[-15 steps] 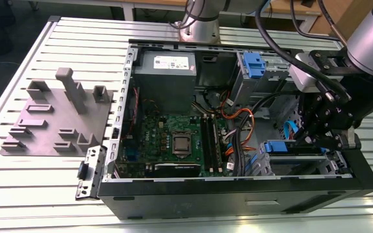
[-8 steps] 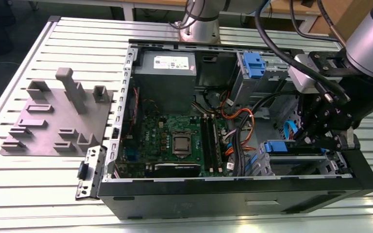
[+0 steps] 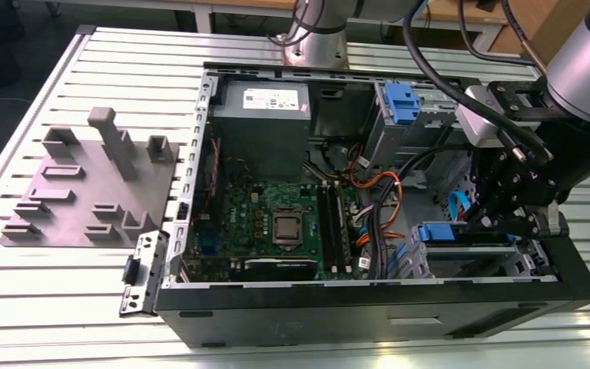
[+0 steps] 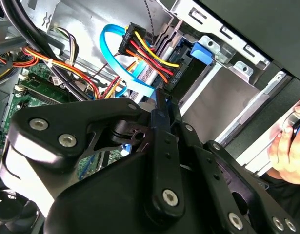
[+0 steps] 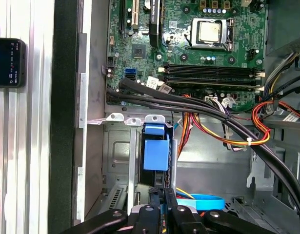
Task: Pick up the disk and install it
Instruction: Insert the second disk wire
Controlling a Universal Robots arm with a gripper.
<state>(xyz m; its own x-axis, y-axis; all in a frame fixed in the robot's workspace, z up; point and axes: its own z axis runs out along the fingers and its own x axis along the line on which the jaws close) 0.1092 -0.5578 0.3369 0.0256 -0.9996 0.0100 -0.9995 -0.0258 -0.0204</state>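
The disk point(image 5: 156, 148) sits edge-up in the drive cage point(image 5: 115, 146) at a corner of the open computer case point(image 3: 377, 311) — the pick-up looks done. The pincer point(image 5: 163, 195), pressed together, hangs at the disk's rear end — only final seating seems left.

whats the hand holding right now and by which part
Nothing, it seems: the hand looks closed, empty, at the near edge of the disk's blue carrier, which sits in the drive bay.
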